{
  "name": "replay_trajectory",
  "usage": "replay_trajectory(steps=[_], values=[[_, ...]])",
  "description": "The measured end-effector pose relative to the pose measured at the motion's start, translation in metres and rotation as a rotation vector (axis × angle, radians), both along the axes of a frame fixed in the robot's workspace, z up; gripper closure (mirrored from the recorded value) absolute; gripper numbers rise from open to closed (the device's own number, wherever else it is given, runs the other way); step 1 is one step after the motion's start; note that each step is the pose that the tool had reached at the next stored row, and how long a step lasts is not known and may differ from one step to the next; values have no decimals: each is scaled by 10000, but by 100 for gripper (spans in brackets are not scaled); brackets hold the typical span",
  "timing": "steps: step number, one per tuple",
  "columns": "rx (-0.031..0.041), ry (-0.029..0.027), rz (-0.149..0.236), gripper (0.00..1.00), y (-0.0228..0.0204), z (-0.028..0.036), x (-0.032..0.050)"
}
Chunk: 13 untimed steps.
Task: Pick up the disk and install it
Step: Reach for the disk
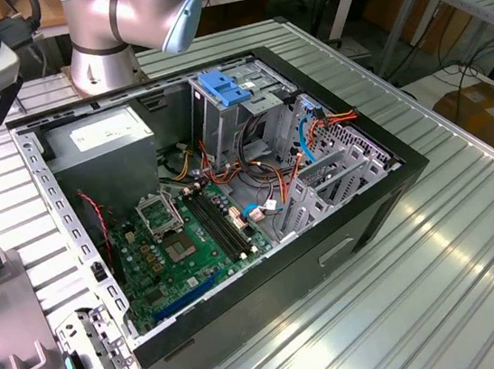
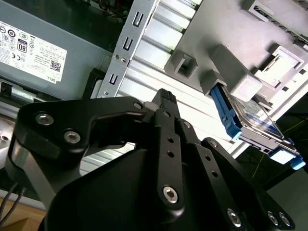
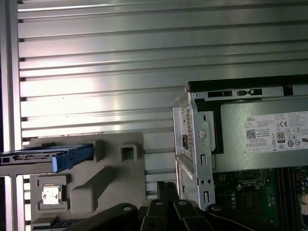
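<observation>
Near left: silver-grey metal disk with blue side rails (image 3: 33,158) stands edge-up in grey plastic fixture (image 3: 120,178). Black gripper (image 2: 165,95) hangs close by, fingers together, empty. Risk: descending unopened, it rams the disk.

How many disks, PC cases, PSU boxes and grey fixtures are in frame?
disk: 1
PC case: 1
PSU box: 1
grey fixture: 1
Total: 4
</observation>
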State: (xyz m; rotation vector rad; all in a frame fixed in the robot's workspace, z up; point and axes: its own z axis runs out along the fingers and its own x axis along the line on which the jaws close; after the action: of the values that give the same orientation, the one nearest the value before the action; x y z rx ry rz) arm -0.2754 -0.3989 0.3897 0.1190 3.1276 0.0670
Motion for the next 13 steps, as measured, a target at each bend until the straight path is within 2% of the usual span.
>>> replay_trajectory(steps=[6, 13], values=[[0, 0, 0, 89, 0, 0, -25], [1, -1, -1, 89, 0, -1, -172]])
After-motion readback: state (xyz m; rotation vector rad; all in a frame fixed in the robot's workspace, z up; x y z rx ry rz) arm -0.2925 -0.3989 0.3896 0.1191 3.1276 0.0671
